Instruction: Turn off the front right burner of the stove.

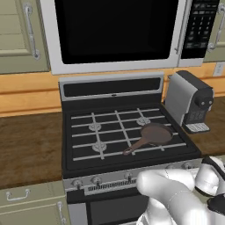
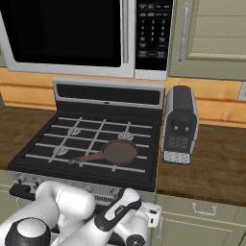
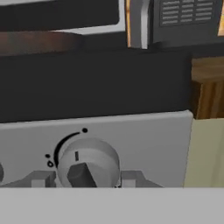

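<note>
Rightmost knob [image 3: 87,165] on stove [image 1: 132,178] front panel: rigid, smooth metal, likely slippery; grip raised centre ridge. Jaws apart, flanking knob, contact unclear.

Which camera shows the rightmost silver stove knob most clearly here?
The hand view: the round silver knob sits close and head-on, its dark grip bar and the black dial markings around it readable. In the left base view the knob is a tiny shape beside the white arm. In the right base view I cannot make it out.
</note>
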Available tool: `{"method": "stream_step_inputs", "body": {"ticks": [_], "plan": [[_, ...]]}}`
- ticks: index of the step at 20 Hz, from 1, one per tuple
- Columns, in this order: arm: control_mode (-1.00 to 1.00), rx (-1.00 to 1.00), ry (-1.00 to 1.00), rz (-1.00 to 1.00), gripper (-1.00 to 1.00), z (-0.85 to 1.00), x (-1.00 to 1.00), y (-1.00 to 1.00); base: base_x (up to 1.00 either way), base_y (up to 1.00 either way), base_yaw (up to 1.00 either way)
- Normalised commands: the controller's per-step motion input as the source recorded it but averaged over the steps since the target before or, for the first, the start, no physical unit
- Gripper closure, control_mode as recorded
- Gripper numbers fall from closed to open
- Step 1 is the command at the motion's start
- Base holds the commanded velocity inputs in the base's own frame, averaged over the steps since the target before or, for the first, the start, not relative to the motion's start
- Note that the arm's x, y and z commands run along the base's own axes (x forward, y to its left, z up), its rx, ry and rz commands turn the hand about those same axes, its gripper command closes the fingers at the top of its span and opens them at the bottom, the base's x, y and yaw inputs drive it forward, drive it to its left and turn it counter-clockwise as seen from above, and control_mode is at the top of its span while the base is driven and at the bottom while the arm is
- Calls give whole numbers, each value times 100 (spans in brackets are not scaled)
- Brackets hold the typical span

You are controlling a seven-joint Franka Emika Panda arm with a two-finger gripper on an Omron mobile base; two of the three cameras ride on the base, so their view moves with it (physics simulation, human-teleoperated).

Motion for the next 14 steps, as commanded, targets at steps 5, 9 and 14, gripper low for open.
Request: {"method": "stream_step_inputs", "body": {"ticks": [5, 9, 14], "plan": [[-100, 61, 9, -22, 100, 29, 1, -31, 0, 0, 0], [-100, 47, 4, -17, 100, 30, 0, -23, 0, 0, 0], [-100, 2, -1, 0, 100, 2, 0, 0, 0, 0, 0]]}}
